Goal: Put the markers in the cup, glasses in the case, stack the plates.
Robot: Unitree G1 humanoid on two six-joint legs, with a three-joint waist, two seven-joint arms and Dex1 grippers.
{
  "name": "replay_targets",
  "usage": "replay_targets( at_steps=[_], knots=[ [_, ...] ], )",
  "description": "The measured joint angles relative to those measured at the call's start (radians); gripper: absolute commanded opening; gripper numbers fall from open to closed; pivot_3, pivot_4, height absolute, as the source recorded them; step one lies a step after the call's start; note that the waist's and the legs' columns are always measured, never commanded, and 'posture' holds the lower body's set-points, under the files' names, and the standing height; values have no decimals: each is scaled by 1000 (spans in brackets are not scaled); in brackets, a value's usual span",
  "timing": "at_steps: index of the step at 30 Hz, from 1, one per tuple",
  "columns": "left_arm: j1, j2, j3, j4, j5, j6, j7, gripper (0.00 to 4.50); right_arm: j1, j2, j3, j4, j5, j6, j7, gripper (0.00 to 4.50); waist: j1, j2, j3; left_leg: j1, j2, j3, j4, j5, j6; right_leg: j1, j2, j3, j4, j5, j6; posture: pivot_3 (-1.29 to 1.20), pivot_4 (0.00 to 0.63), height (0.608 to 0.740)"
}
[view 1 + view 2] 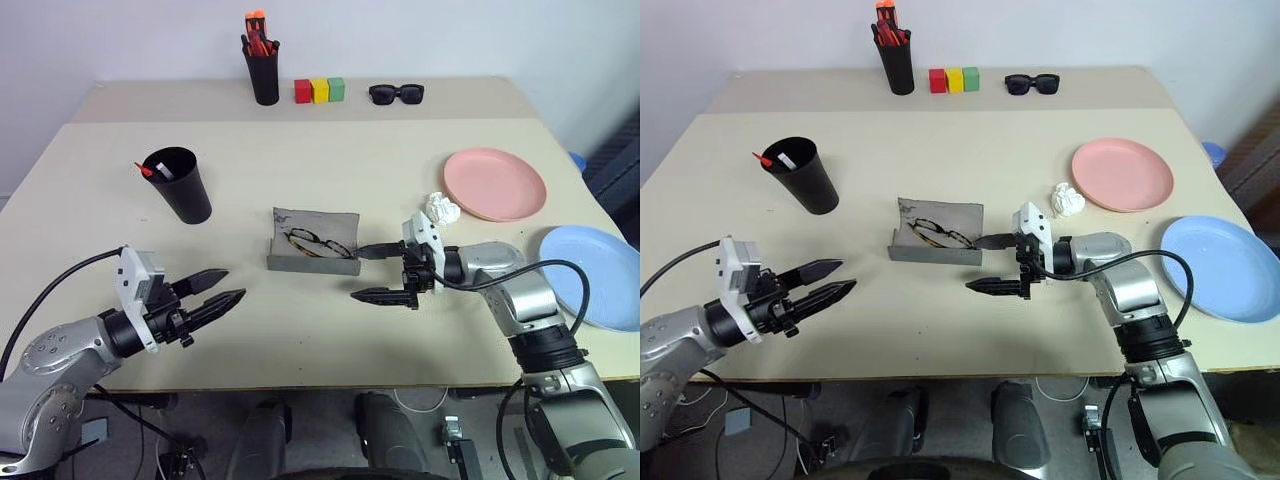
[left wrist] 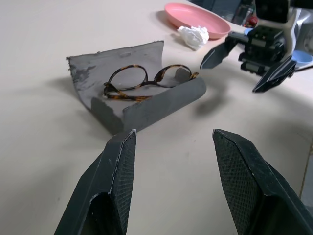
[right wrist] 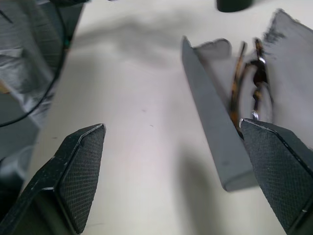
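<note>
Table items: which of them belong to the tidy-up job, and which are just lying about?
Job:
markers in the cup
glasses in the open case
pink plate
blue plate

Lying about:
pen holder with orange-red pens
three coloured blocks
sunglasses
crumpled white paper

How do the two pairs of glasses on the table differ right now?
The wire-framed glasses have a thin tortoiseshell-looking frame and clear roundish lenses; the sunglasses are chunky, black and dark-lensed. The wire-framed glasses lie inside the open grey case at mid-table, between the two grippers; the sunglasses sit bare on the far strip of the table, right of the coloured blocks. Neither is touched by a gripper.
</note>
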Motion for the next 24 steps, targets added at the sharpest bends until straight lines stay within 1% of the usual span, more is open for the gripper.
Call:
replay_targets(
  at_steps=[8, 12, 15, 18, 20, 24],
  knots=[
    [-8, 0, -3, 0, 0, 5, 1, 2532, -73, 89, 1, 116, -57, -137, -95, 4485, 1, 0, 0, 0, 0, 0, 0, 0, 0, 0, 0, 0, 0, 0, 0, 0, 150, 740],
    [-1, 0, -2, -4, 0, 9, 5, 2532, -75, 102, 22, 134, -69, -155, -93, 4485, 2, 0, 0, 0, 0, 0, 0, 0, 0, 0, 0, 0, 0, 0, 0, 0, 150, 740],
    [5, 0, 0, -15, -1, 9, 10, 2532, -47, 88, 48, 86, -52, -98, -47, 4485, 3, 0, 0, 0, 0, 0, 0, 0, 0, 0, 0, 0, 0, 0, 0, 0, 150, 740],
    [17, 0, 2, -20, -1, 10, 18, 2532, 2, 42, 80, -2, -16, -16, 20, 4485, 3, 0, 0, 0, 0, 0, 0, 0, 0, 0, 0, 0, 0, 0, 0, 0, 150, 740],
    [17, 0, 3, -24, -2, 10, 21, 2532, 19, 18, 87, -32, -11, -2, 36, 4485, 3, 0, 0, 0, 0, 0, 0, 0, 0, 0, 0, 0, 0, 0, 0, 0, 150, 740],
    [17, 0, 3, -25, -10, 10, 22, 2532, 47, 10, 89, -59, -8, 9, 35, 4485, 2, 0, 0, 0, 0, 0, 0, 0, 0, 0, 0, 0, 0, 0, 0, 0, 150, 740]
  ],
)
